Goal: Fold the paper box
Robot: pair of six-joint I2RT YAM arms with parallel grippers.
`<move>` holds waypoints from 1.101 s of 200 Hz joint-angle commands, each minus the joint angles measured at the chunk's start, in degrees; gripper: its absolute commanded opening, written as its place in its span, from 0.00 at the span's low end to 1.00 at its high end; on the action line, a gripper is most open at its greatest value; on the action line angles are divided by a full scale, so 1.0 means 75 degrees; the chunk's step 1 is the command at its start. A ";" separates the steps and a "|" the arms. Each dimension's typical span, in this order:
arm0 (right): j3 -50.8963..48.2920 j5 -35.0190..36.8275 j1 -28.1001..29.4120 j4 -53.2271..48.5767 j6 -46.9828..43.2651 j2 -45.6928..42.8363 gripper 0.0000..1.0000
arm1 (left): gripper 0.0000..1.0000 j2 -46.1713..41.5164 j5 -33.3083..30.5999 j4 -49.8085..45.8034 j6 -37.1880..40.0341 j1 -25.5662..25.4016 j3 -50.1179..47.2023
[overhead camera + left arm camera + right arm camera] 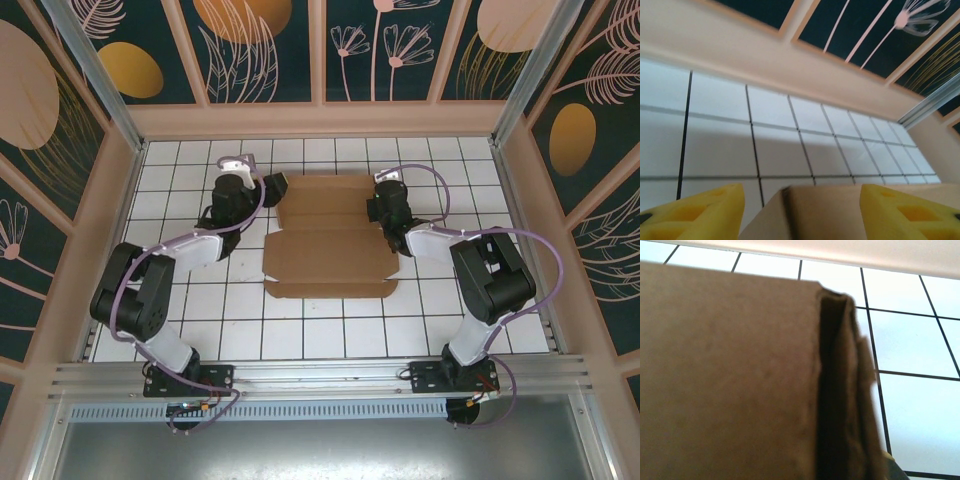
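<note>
Here, the paper box (330, 255) is lying half-folded on the worktop (200, 320). Your left fingers (700, 210) are gaping around its far-left flap, likely to fold it; your right fingers (376, 208) are sitting closed at its far-right side.

Paper box (330, 255): plain brown cardboard mailer, die-cut, partly folded. It lies mid-table on the white tiled table (180, 300), long side running left-right. The near part looks like a flat, wide panel with a brown strip along its near edge. The far part is a narrower panel with small flaps at its left and right ends. Left wrist view: blurred brown box corner (820, 212) low in frame. Right wrist view: broad box face (725, 380) close up, with a doubled, folded edge on its right and a dark gap inside the fold.
</note>
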 commanded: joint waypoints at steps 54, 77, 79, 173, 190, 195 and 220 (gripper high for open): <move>-0.0223 -0.0344 -0.0022 0.0201 0.0305 -0.0479 0.17 | 0.53 0.0564 0.0026 0.0820 -0.0776 0.0049 -0.0895; -0.0389 -0.0686 -0.0075 0.0330 0.0475 -0.0843 0.40 | 0.51 0.0646 0.0014 0.0799 -0.0794 0.0052 -0.0992; -0.0411 -0.0744 -0.0076 0.0356 0.0488 -0.0883 0.42 | 0.51 0.0646 0.0011 0.0800 -0.0799 0.0053 -0.0997; -0.1819 -0.1471 0.0193 0.1428 -0.0046 -0.3454 0.53 | 0.50 0.0730 0.0069 0.0180 -0.0498 0.0046 -0.0598; -0.1316 -0.1767 0.0247 0.0997 -0.0389 -0.3294 0.52 | 0.53 0.0640 0.0078 0.0171 -0.0579 0.0045 -0.0586; -0.1083 -0.1727 0.0298 0.0811 -0.0564 -0.3179 0.51 | 0.55 0.0567 0.0083 0.0168 -0.0603 0.0044 -0.0578; -0.0402 -0.1146 0.0744 0.0531 -0.2095 -0.2658 0.53 | 0.62 -0.0062 -0.0030 -0.0377 -0.0473 0.0040 -0.0214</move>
